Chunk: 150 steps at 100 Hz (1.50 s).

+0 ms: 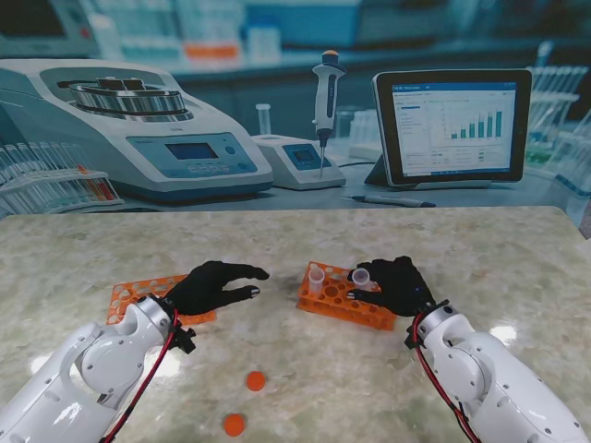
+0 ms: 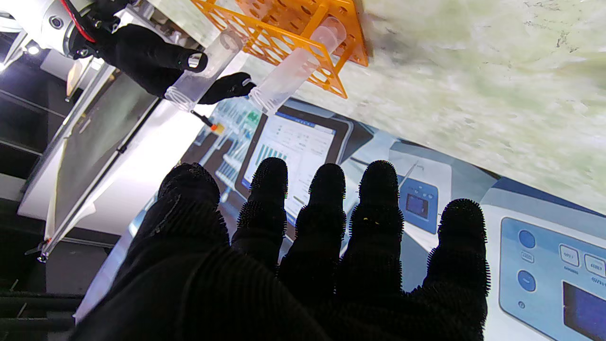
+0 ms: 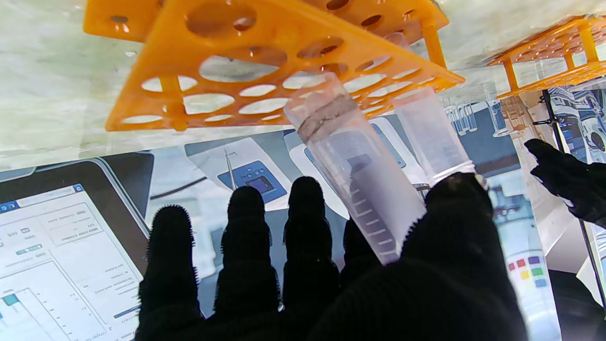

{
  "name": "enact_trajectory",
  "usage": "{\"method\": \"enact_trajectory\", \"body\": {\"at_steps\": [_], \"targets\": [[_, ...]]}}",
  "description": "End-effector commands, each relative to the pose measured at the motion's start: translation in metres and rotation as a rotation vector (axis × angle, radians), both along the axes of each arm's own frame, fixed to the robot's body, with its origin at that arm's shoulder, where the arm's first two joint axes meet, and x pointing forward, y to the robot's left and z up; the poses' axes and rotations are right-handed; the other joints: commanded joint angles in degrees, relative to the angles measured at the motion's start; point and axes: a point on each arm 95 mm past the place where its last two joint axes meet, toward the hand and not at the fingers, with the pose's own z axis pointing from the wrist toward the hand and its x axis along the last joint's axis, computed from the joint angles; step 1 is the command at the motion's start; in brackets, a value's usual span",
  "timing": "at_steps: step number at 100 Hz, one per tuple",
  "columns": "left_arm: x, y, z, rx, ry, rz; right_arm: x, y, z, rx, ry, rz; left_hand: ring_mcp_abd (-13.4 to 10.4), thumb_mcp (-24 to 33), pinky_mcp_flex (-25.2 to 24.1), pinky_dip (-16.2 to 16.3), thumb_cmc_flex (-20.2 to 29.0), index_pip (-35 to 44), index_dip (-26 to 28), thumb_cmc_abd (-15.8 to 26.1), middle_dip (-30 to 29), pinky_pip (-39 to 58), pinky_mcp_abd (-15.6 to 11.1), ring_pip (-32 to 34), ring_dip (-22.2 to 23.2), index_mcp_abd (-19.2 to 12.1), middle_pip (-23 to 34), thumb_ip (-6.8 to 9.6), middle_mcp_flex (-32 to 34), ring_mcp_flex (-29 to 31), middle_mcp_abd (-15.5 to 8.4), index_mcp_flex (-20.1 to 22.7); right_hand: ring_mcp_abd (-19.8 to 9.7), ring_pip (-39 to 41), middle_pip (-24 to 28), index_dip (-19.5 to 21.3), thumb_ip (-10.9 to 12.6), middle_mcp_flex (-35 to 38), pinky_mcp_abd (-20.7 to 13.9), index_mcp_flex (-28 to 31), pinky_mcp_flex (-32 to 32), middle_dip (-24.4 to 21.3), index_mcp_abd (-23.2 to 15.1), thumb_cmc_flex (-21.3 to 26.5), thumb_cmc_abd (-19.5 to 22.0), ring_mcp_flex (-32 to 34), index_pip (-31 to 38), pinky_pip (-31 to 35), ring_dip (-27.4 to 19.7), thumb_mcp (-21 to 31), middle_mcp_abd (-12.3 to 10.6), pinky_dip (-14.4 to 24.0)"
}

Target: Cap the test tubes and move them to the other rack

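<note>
2 orange caps (image 1: 245, 402) lie nearest; right hand (image 1: 397, 284) fingers pinch 1 tube (image 1: 360, 277) above right rack (image 1: 346, 297); left hand (image 1: 214, 286) fingers spread.

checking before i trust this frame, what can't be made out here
- Stand view: the left rack is partly covered by the left robot hand.
- Stand view: the right robot hand hides the lower part of its tube.
- Stand view: two orange caps are too small for detail.
- Right wrist view: the tube's open end is hidden behind the thumb.
</note>
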Motion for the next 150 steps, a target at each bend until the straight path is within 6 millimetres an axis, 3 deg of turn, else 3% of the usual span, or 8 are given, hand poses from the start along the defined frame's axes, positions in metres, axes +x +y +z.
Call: {"method": "enact_trajectory", "body": {"at_steps": [1, 31, 58, 74, 76, 80, 112, 150], "targets": [[-0.001, -0.001, 0.001, 0.003, 0.000, -0.004, -0.003, 0.005, 0.004, 0.009, -0.008, 0.012, -0.1, -1.3, -0.8, 0.5, -1.4, -0.5, -0.5, 2.8, -1.1, 0.7, 0.7, -0.3, -0.4, -1.3, -0.9, -1.16, -0.4, 0.3, 0.1, -0.4, 0.5, 1.1, 0.3, 0.1, 1.9, 1.0, 1.1, 0.6, 0.1, 0.5, -5.6, 3.4, 7.6, 1.3, 0.9, 0.8, 0.7, 4.8, -0.4, 0.2], [-0.001, 0.000, 0.001, 0.001, -0.001, -0.003, -0.010, 0.011, 0.019, 0.007, -0.059, 0.049, -0.1, -1.3, -0.8, 0.6, -1.4, -0.5, -0.4, 2.7, -1.1, 0.7, 0.8, -0.3, -0.3, -1.3, -0.8, -1.16, -0.3, 0.4, 0.1, -0.4, 0.0, 3.6, 2.6, 0.1, 2.2, 5.5, 1.4, 1.5, 5.1, 1.5, -5.1, 5.2, 5.5, 7.4, 2.5, 4.4, 2.4, 5.4, -0.5, 2.2], [-0.001, -0.001, 0.001, 0.001, -0.001, -0.007, -0.019, 0.015, 0.030, 0.030, -0.102, 0.076, 0.0, -1.3, -0.8, 0.6, -1.4, -0.6, -0.5, 2.8, -1.1, 0.8, 0.8, -0.3, -0.3, -1.3, -0.9, -1.16, -0.4, 0.3, 0.2, -0.4, -1.2, 7.2, 5.1, 0.0, 2.8, 13.6, 5.0, 6.2, 17.1, 3.2, -2.3, 8.3, 0.2, 18.9, 6.3, 9.8, 6.5, 6.5, 1.8, 5.0], [-0.001, -0.001, 0.001, 0.002, -0.002, -0.008, -0.022, 0.019, 0.033, 0.065, -0.121, 0.086, 0.0, -1.3, -0.7, 0.6, -1.3, -0.5, -0.4, 2.8, -1.1, 0.8, 0.8, -0.3, -0.3, -1.3, -0.8, -1.15, -0.3, 0.4, 0.2, -0.4, -1.7, 8.4, 7.8, 2.0, 2.8, 18.4, 3.1, 8.8, 24.5, 6.2, -4.1, 10.6, -3.2, 23.1, 12.9, 11.8, 8.4, 8.3, 2.4, 3.3], [-0.001, -0.001, 0.001, 0.002, -0.002, -0.008, -0.022, 0.019, 0.034, 0.070, -0.125, 0.086, 0.1, -1.3, -0.8, 0.6, -1.4, -0.5, -0.4, 2.8, -1.1, 0.8, 0.8, -0.3, -0.3, -1.2, -0.8, -1.16, -0.3, 0.3, 0.2, -0.4, -1.6, 9.0, 8.4, 2.5, -1.9, 19.6, 2.5, 9.4, 26.0, 8.0, -4.6, 1.7, -7.9, 24.1, 14.3, 13.6, 9.2, 26.0, 2.4, -0.2], [-0.001, -0.001, 0.001, 0.002, -0.002, -0.008, -0.023, 0.020, 0.034, 0.079, -0.132, 0.087, 0.0, -1.3, -0.7, 0.6, -1.4, -0.5, -0.4, 2.8, -1.1, 0.8, 0.8, -0.3, -0.3, -1.3, -0.9, -1.15, -0.4, 0.4, 0.2, -0.4, -1.5, 10.1, 9.5, 3.7, -3.2, 21.0, 1.4, 10.2, 28.3, 9.4, -4.8, -0.2, -9.5, 25.7, 15.5, 14.3, 9.9, 30.8, 2.6, -0.6], [-0.002, -0.001, 0.001, 0.002, -0.002, -0.008, -0.029, 0.028, 0.038, 0.143, -0.140, 0.108, 0.0, -1.3, -0.8, 0.6, -1.3, -0.5, -0.4, 2.8, -1.0, 0.8, 0.8, -0.3, -0.3, -1.3, -0.8, -1.15, -0.3, 0.4, 0.3, -0.4, -0.5, 23.0, 19.0, 12.6, -5.1, 30.3, -4.9, 15.0, 41.5, 23.6, -4.1, -1.2, -12.8, 37.3, 18.2, 21.3, 21.0, 40.4, 3.1, -2.0], [-0.002, -0.001, 0.001, 0.005, -0.001, -0.011, -0.031, 0.035, 0.039, 0.227, -0.118, 0.111, 0.0, -1.3, -0.8, 0.6, -1.3, -0.5, -0.4, 2.8, -1.0, 0.8, 0.8, -0.3, -0.3, -1.3, -0.8, -1.15, -0.3, 0.4, 0.3, -0.4, -3.4, 42.4, 36.7, 18.4, -4.8, 31.4, -5.7, 15.8, 52.8, 43.1, -1.3, -1.2, -11.5, 41.3, 16.3, 33.3, 34.6, 42.0, -2.9, 6.2]]}}
